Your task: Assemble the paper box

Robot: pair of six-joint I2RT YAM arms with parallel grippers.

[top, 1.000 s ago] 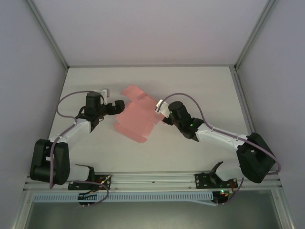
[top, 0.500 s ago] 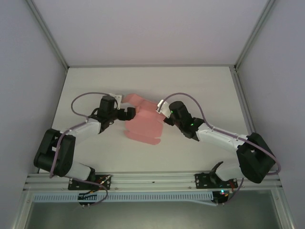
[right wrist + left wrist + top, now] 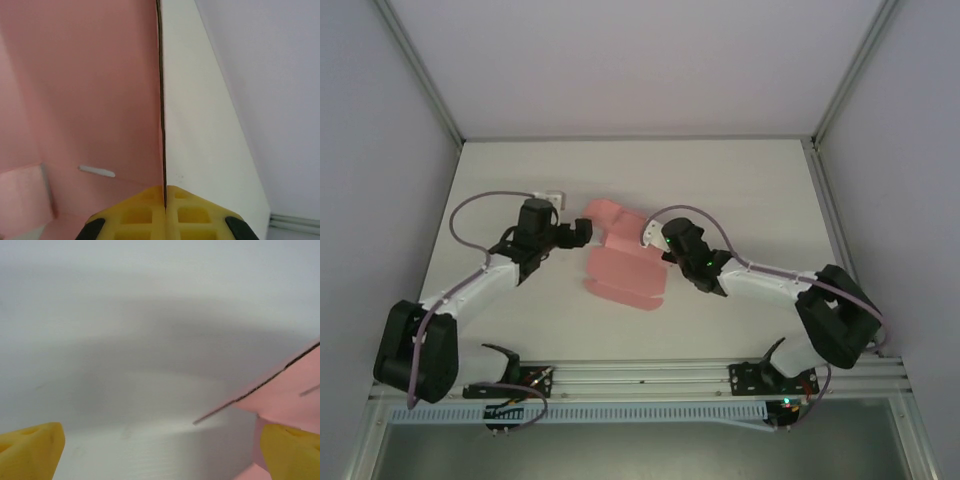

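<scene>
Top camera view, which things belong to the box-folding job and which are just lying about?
Part of the job: paper box; right claw, shut on its edge; left claw, open at its other side.
Just there: table; side walls; metal rail at the near edge.

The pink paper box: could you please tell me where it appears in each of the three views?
Top external: the paper box lies mid-table, between the left gripper and the right gripper.
Left wrist: its pink corner enters at the right edge.
Right wrist: it covers the left half, its edge pinched by the fingers.
Shared landmark: the white table under it.
</scene>
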